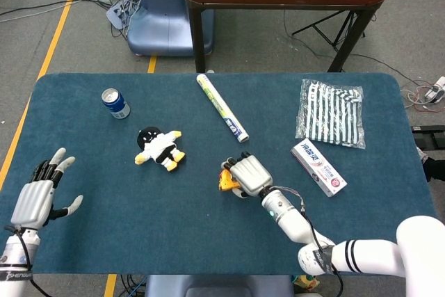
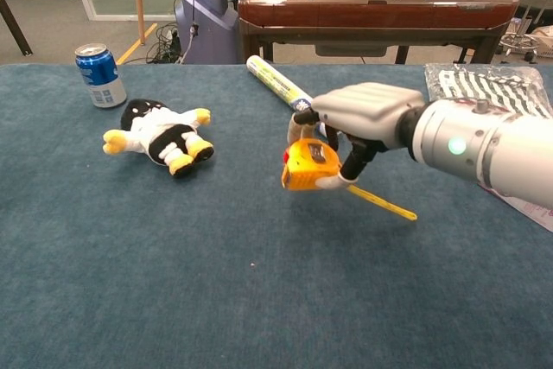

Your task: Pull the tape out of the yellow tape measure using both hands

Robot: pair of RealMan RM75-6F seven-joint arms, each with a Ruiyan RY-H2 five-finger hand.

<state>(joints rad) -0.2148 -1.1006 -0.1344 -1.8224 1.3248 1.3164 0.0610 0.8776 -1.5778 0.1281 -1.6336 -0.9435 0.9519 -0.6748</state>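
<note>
Bright, even indoor light; soft shadows, sharp focus, slight wide-angle distortion in chest view.
</note>
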